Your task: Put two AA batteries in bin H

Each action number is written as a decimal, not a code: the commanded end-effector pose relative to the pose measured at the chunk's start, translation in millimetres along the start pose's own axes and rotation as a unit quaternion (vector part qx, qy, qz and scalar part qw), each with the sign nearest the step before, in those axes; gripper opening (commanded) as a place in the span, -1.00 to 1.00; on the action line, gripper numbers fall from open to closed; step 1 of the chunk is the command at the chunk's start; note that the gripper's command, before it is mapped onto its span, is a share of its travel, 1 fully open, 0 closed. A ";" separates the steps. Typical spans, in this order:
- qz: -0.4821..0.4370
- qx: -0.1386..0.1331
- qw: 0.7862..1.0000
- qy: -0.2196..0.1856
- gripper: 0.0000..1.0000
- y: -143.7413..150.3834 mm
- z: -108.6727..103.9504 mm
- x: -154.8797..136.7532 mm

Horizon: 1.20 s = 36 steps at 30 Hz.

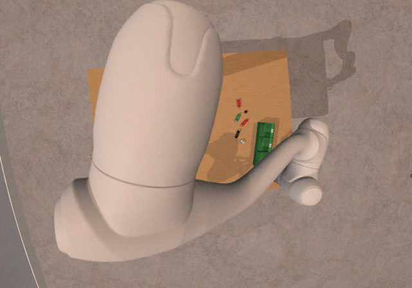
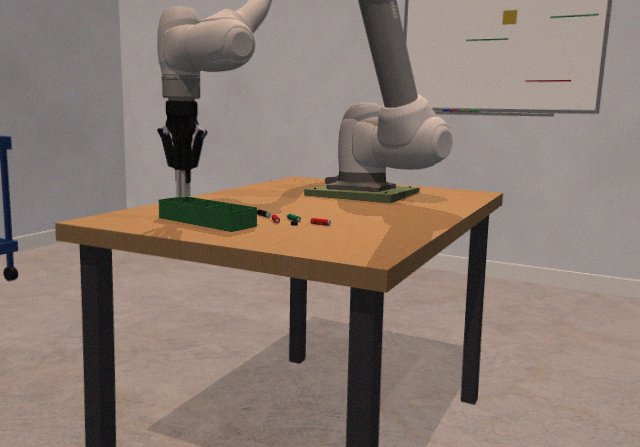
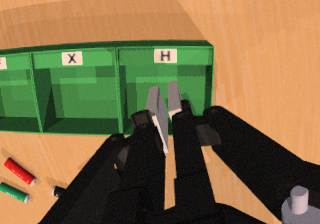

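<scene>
The bin marked H (image 3: pixel 200 57) is at the right end of the green row; no battery shows in it, though the fingers hide part of its floor. My gripper (image 3: pixel 167 98) (image 2: pixel 183 193) is partly open, its fingertips close together over bin H with nothing seen between them. A red battery (image 1: pixel 244 122) (image 2: pixel 275 218) (image 3: pixel 20 171), a green battery (image 1: pixel 237 117) (image 2: pixel 293 217) (image 3: pixel 14 192) and a black battery (image 1: pixel 237 133) (image 2: pixel 263 213) (image 3: pixel 57 191) lie on the table beside the bins. Another red battery (image 1: pixel 238 102) (image 2: pixel 320 221) lies farther off. The arm hides my gripper in the top view.
The bin marked X (image 3: pixel 102 59) adjoins H, with another bin beyond it. A small black round thing (image 1: pixel 245 111) (image 2: pixel 294 222) lies near the batteries. A small grey-white thing (image 1: pixel 242 141) lies between the black battery and the bins.
</scene>
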State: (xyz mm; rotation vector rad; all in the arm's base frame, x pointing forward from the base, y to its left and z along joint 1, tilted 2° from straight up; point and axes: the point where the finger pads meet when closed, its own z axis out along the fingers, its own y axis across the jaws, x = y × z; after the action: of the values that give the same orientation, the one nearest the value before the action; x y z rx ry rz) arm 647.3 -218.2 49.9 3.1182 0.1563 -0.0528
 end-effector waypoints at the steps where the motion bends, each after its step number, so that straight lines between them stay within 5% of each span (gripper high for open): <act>1: -0.003 -0.001 1.000 -0.002 -0.89 2.8 12.7 -2.2; 13: -0.003 -0.001 1.000 -0.002 -0.89 2.9 37.5 -2.3; 36: -0.003 -0.001 1.000 -0.002 -0.89 2.9 37.5 -2.3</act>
State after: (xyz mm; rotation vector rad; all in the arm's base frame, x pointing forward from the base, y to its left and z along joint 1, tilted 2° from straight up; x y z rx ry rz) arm 646.1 -219.3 15.1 3.1178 0.1586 -0.0534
